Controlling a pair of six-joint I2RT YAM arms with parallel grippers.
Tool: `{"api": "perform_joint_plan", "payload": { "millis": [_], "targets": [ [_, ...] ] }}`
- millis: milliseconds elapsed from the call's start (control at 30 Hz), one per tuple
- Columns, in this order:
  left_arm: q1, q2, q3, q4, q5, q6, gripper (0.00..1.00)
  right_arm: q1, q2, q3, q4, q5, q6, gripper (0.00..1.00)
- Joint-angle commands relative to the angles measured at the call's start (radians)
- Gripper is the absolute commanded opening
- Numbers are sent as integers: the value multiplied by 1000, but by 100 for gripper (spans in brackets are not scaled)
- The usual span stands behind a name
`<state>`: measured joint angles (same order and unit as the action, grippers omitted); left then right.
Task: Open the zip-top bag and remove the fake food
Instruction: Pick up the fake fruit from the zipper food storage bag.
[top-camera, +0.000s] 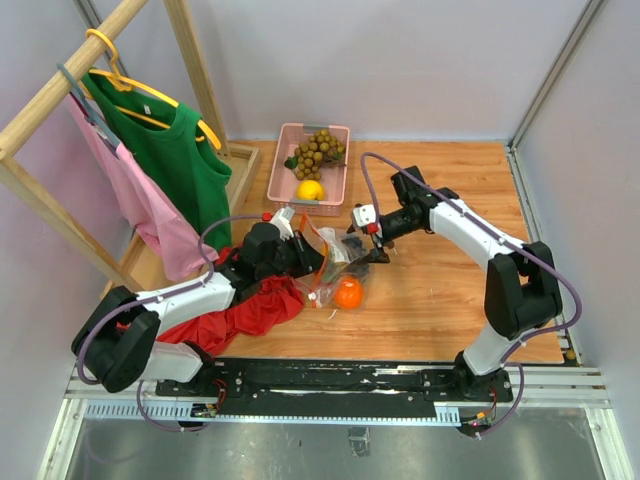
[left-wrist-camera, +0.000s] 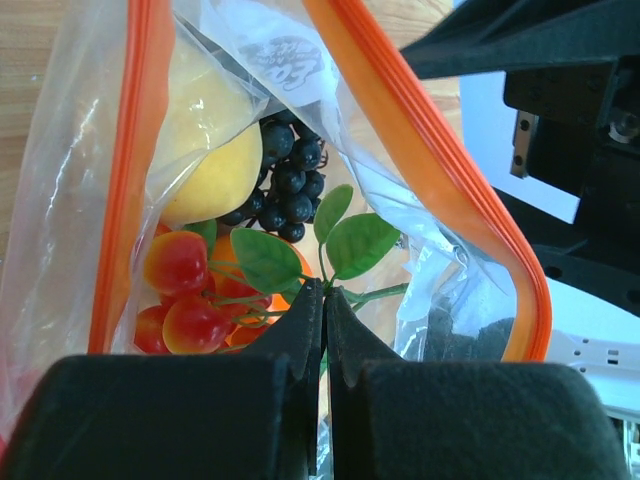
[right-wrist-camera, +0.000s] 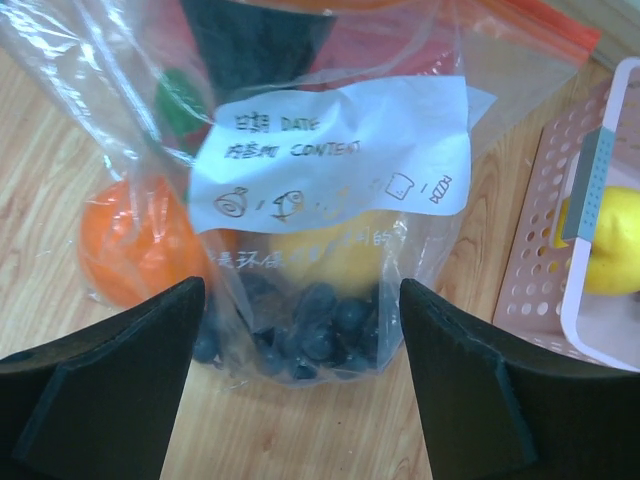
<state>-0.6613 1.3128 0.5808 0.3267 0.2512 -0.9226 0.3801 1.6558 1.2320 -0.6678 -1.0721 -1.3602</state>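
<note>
The left gripper (left-wrist-camera: 323, 295), jaws closed, is pinching a green leafy stem in the clear crinkly orange-zipped plastic bag (right-wrist-camera: 330, 160); the right gripper (right-wrist-camera: 302, 295) is gaping wide astride it, gripping nothing.

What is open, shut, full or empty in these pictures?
zip-top bag, mouth open, fruit still inside.
left gripper, shut on a green leafy stem.
right gripper, open, one finger either side of the bag.
pink basket, holds a lemon and a tan bunch.
green shirt, hanging up.
</note>
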Motion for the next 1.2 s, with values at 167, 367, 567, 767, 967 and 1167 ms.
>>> {"api": "perform_joint_plan", "payload": {
  "millis": [167,367,567,767,967,1167],
  "targets": [
    [5,-23,-13,63,36,-6,0,75,24,-54,182,135,182,65],
    [5,-24,-13,69,35,1,0,75,18,-81,191,129,207,29],
    [5,-72,-39,75,22,5,0,69,0,-92,195,121,263,2],
    [6,-147,-96,118,-8,-2,0,51,-38,-126,184,163,268,1],
    [5,-233,-155,166,-54,-20,0,23,-71,-163,174,158,262,1],
    [5,-305,-215,259,-93,-39,0,4,-87,-187,169,126,257,1]
  ]
}}
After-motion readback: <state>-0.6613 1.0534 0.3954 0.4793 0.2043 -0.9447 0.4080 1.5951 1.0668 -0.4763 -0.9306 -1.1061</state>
